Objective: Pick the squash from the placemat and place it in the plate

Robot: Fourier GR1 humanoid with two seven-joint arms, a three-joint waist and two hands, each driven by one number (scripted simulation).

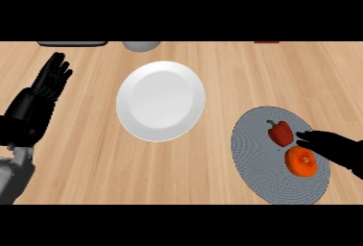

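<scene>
An orange squash (301, 162) lies on the grey round placemat (262, 163) at the right, with a red pepper (281, 133) just above it on the same mat. My right hand (333, 148) comes in from the right edge, its fingers straight and reaching over the mat beside the squash and the pepper, holding nothing. The white plate (161, 101) sits in the middle of the counter, with nothing on it. My left hand (50, 79) rests open at the far left, fingers up.
At the counter's far edge stand a dark flat object (72, 43), a grey rounded object (142, 45) and a small dark red object (267, 42), each partly cut off. Bare wood lies between plate and placemat.
</scene>
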